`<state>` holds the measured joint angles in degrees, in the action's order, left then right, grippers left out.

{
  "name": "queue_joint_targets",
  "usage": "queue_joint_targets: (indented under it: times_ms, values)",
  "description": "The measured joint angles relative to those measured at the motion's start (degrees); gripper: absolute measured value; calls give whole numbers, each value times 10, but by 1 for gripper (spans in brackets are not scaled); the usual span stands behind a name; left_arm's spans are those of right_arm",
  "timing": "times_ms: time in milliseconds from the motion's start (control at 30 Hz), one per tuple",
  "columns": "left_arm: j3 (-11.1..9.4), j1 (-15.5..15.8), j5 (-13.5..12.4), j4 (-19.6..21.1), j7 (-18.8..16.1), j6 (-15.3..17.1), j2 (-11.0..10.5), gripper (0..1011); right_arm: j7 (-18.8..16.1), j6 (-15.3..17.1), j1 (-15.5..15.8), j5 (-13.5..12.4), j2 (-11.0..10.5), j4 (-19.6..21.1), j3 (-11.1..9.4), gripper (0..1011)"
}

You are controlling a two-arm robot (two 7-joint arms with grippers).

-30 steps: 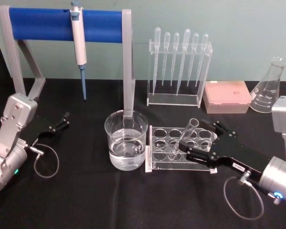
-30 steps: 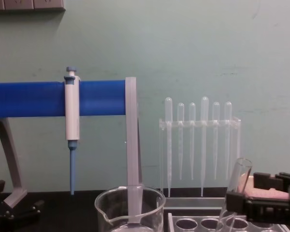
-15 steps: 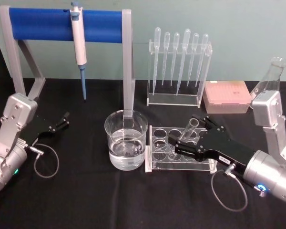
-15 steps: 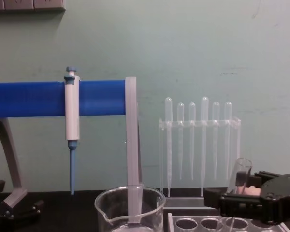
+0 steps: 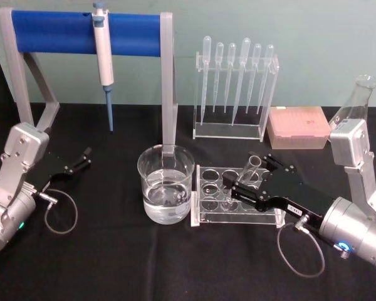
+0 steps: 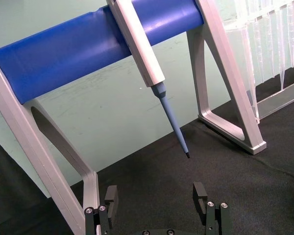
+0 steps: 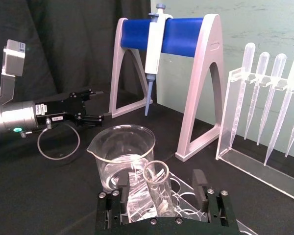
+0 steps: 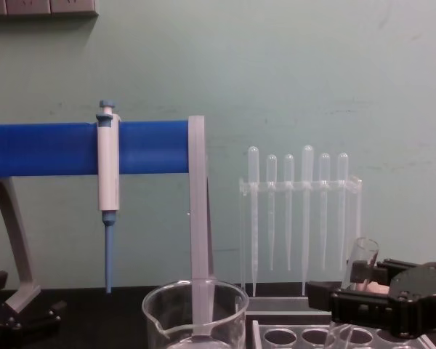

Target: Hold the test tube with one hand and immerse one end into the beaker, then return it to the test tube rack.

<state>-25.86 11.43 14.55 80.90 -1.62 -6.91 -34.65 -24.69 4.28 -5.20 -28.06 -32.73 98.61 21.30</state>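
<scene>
Right gripper (image 5: 252,177) open around a test tube (image 5: 254,163) in the rack (image 5: 207,216).
Its jaws stand wide apart on either side of the tilted tube, gripping nothing. The rack sits just right of the beaker (image 5: 166,188). Left gripper (image 5: 84,158) rests open, far left.

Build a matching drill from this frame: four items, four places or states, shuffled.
Items
1. clear glass round-bottomed test tube
2. wide clear glass beaker
3. white pipettor with blue tip
4. black left end effector

States
A. hangs on the blue bar stand
B. holds water, beside the clear plastic rack
C. open, parked over the black table
D. leans in that rack, straddled by the open black right end effector

Pairs: 1-D, 2-B, 3-A, 4-C
</scene>
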Motion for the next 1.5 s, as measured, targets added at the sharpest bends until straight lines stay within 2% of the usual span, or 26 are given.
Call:
queue_joint_targets:
  times_ms: [133,167,367,400,433,533,600,633,1167,1367,1500]
  values:
    - [0,0,0,0,0,0,0,1000,0,0,0,-1,0,0,0,718]
    - [0,0,0,0,0,0,0,1000,-1,0,0,-1,-1,0,0,718]
    - [0,0,0,0,0,0,0,1000,-1,-1,1,-2,-1,1,-1,518]
    - [0,0,0,0,0,0,0,1000,-1,-1,1,-2,-1,1,-1,456]
    - [0,0,0,0,0,0,0,1000,-1,-1,1,-2,-1,1,-1,456]
    - [0,0,0,0,0,0,0,1000,-2,-1,1,-2,-1,1,-1,335]
    - [0,0,0,0,0,0,0,1000,-2,-1,1,-2,-1,1,-1,302]
    - [0,0,0,0,0,0,0,1000,-2,-1,1,-2,-1,1,-1,244]
    - [0,0,0,0,0,0,0,1000,-4,-1,1,-3,-2,2,-1,241]
    - [0,0,0,0,0,0,0,1000,-19,19,-13,-2,-21,25,-6,241]
    - [0,0,0,0,0,0,0,1000,-29,44,-22,-10,-42,56,-13,241]
